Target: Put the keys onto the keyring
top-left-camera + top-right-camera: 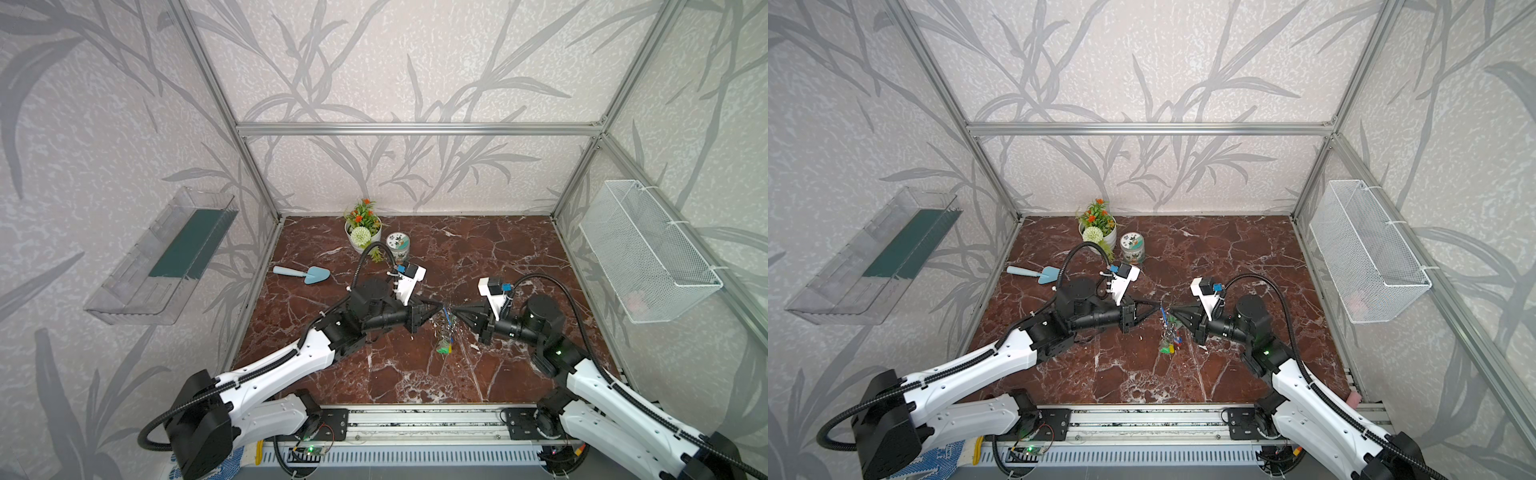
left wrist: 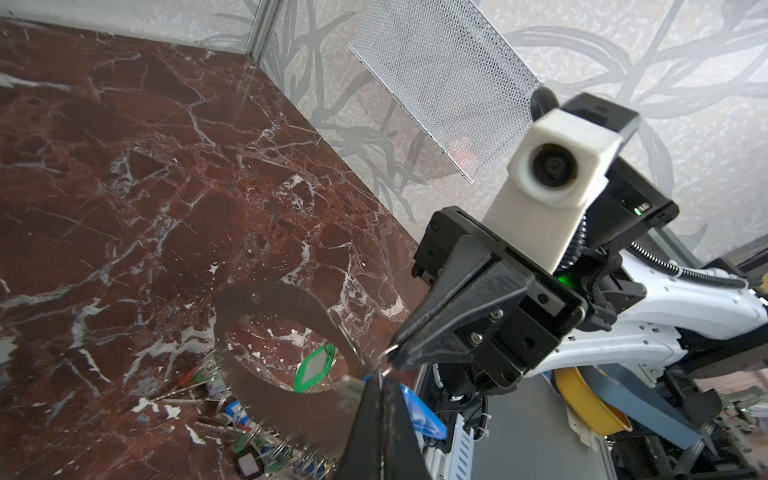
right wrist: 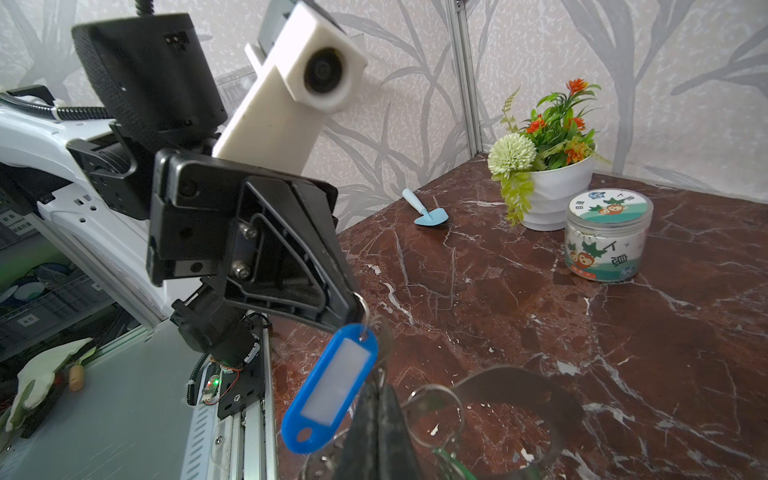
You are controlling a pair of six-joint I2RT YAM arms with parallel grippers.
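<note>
— Any readable writing?
— Only cartoon print on the jar (image 3: 606, 241), with characters too blurred to read.
— Pose?
— Stretched level, tip to tip over the table (image 1: 519, 270). Left gripper (image 3: 358, 309) pinched on the blue key (image 3: 332, 386), hanging ring-end up. Right gripper (image 2: 392, 358) clamped on the keyring (image 2: 282, 407), dangling tilted between.

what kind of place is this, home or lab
Probably a robot lab cell dressed like a home: aluminium frame with wallpaper panels, two arms mounted on a front rail, and a flower pot as a prop.
</note>
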